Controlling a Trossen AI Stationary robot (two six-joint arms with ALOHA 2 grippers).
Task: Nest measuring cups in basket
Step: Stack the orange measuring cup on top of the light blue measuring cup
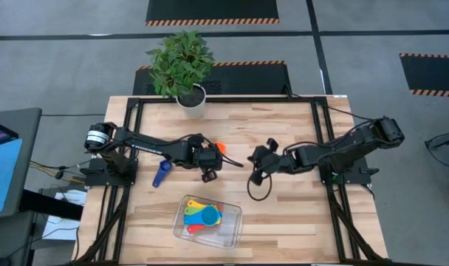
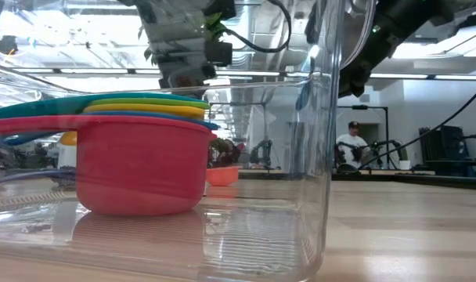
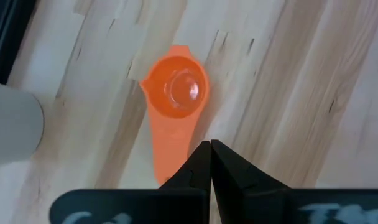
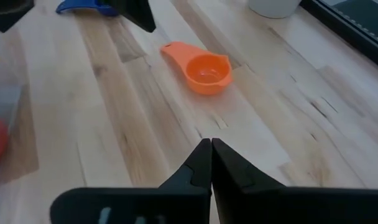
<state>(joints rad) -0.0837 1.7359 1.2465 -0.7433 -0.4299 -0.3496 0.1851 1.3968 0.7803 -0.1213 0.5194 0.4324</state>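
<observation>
High view: clear shallow plastic basket point(image 1: 232, 229) at the near edge holds five nested cups, small orange plastic cup point(image 1: 219, 147) and dark blue cup point(image 1: 160, 174) remain out on the table, left gripper point(image 1: 210, 168) pinched empty above orange cup, right gripper point(image 1: 257, 162) likewise closed, empty.

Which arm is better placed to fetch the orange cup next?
Left, probably. Its hand, shut and empty, hovers right over the orange cup, at the handle. The right hand, also shut, points at it from farther across the table.
</observation>
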